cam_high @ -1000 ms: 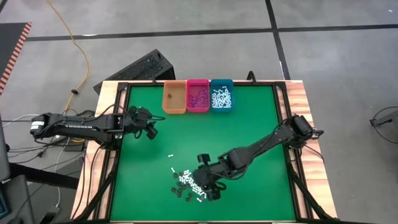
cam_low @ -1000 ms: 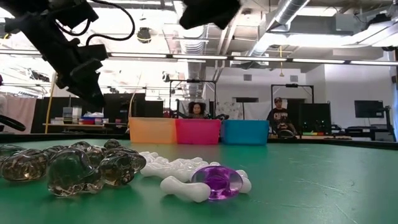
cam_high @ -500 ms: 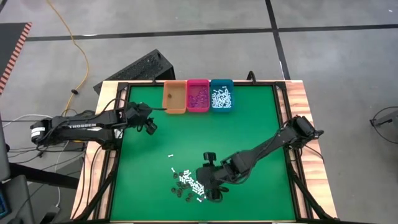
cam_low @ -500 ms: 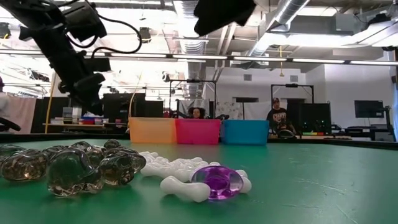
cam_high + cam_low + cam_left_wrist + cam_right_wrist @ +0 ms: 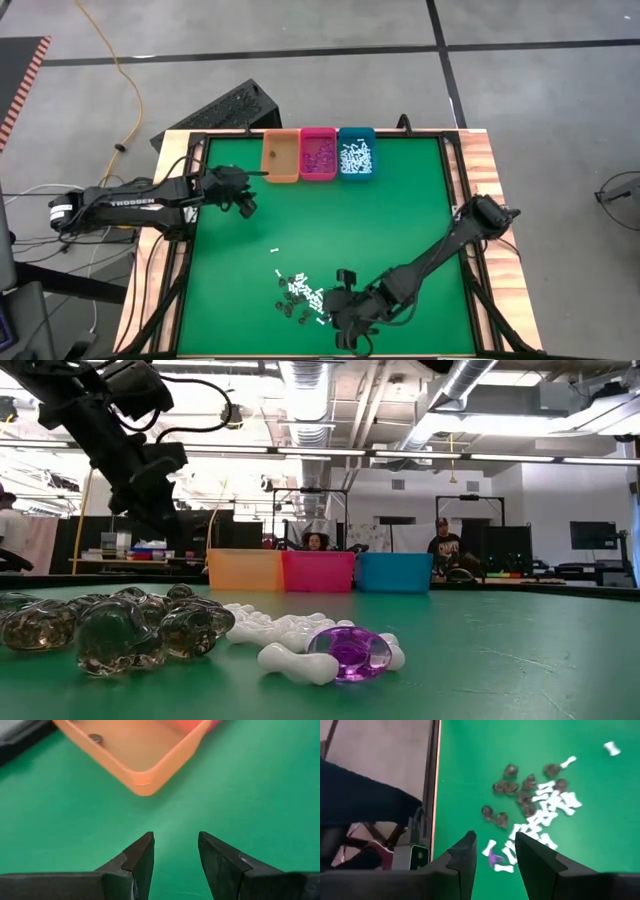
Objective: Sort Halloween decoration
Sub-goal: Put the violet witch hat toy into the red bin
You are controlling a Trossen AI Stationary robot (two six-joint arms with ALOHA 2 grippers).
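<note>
Left pincer [image 5: 243, 203] hangs over the green table [image 5: 400, 220] just beside the orange bin [image 5: 281, 157], fingers [image 5: 142, 852] parted, nothing between them. One dark bit [image 5: 95, 739] lies in the orange bin. Right pincer [image 5: 345, 322] hovers at the table's near edge, just beside the pile of decoration pieces [image 5: 300, 293]; fingers [image 5: 465, 851] apart, empty. Pile: white sticks [image 5: 555, 802], dark bits [image 5: 507, 787], one purple bit [image 5: 495, 858]. A lone white stick [image 5: 274, 248] lies a little apart. Pink bin [image 5: 319, 154] holds purple bits, teal bin [image 5: 357, 153] white sticks.
</note>
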